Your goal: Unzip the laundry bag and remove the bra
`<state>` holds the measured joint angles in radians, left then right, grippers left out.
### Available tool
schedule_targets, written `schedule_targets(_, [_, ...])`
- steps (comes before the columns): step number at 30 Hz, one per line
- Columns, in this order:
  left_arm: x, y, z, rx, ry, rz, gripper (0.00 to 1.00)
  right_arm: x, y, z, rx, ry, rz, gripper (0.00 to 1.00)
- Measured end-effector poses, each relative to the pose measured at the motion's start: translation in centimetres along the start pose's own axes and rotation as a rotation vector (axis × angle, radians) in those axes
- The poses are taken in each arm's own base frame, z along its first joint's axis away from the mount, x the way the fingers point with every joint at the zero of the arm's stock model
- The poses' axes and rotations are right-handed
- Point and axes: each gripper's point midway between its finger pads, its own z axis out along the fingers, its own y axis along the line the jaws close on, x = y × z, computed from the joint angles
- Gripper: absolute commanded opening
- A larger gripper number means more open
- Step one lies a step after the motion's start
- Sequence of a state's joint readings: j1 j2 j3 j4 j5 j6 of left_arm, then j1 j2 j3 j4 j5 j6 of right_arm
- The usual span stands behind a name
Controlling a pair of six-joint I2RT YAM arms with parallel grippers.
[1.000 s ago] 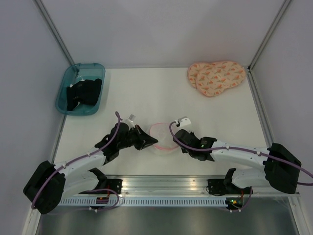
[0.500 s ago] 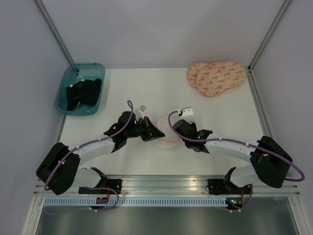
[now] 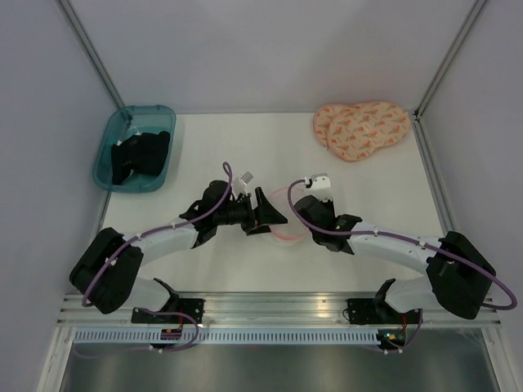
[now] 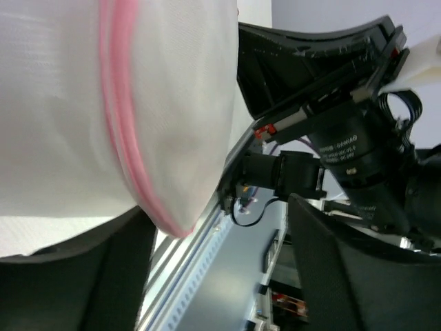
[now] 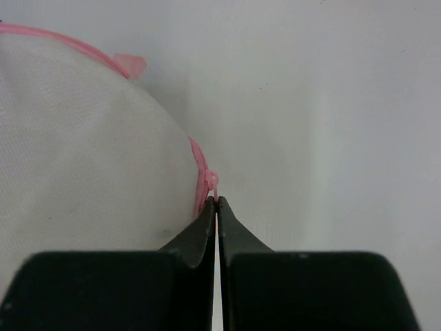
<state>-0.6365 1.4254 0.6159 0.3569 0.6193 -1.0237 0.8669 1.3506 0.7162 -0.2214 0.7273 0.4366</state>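
Only print in view: small white lettering on the black cylindrical housing (image 4: 342, 148) of the other arm, seen in the left wrist view, too blurred to read. Nothing legible anywhere else.

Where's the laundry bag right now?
Top view, centre: the laundry bag is between the open left hand and the right hand, which pinches its pink zip pull.

I get flat, even light from above in the top view: the table (image 3: 245, 155) reads bright, with only faint, soft shadows. My left wrist view goes soft on the laundry bag (image 4: 69, 103), which hangs too close to focus. The right wrist view is sharper but dimmer and greyish.
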Motion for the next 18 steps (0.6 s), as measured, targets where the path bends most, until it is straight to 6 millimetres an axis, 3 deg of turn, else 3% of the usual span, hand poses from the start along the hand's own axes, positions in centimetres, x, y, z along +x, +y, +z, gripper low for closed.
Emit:
schedule_targets(2, [-0.2,-0.6,-0.7,0.004,-0.028,0.014,1.00,-0.1,-0.4,-0.1,0.018,-0.005,0.010,0.04])
schedule_targets(3, [-0.3,-0.9,-1.1,0.005,-0.046,0.022,1.00,-0.1,-0.6,-0.1,0.030,-0.006,0.015,0.35])
schedule_targets(5, [-0.7,-1.8,-2.0,0.014,-0.087,0.043,1.00,0.1,-1.0,-0.2,0.055,0.001,0.029,0.57])
schedule_targets(6, [-0.9,-2.3,-2.4,0.019,-0.107,0.052,0.99,0.2,-1.3,-0.2,0.072,0.007,0.032,0.77])
schedule_targets(8, [-1.1,-2.7,-3.4,0.011,-0.150,0.065,1.00,0.1,-1.7,-0.3,0.102,0.013,0.041,0.94])
schedule_targets(15, [-2.1,-1.6,-7.5,-0.105,-0.349,0.096,0.98,-1.4,-3.2,-2.1,0.120,-0.018,0.100,0.98])
schedule_targets(18, [-2.5,0.0,-7.6,-0.175,-0.377,0.109,0.85,-3.3,-3.1,-3.7,0.044,-0.065,0.158,0.98])
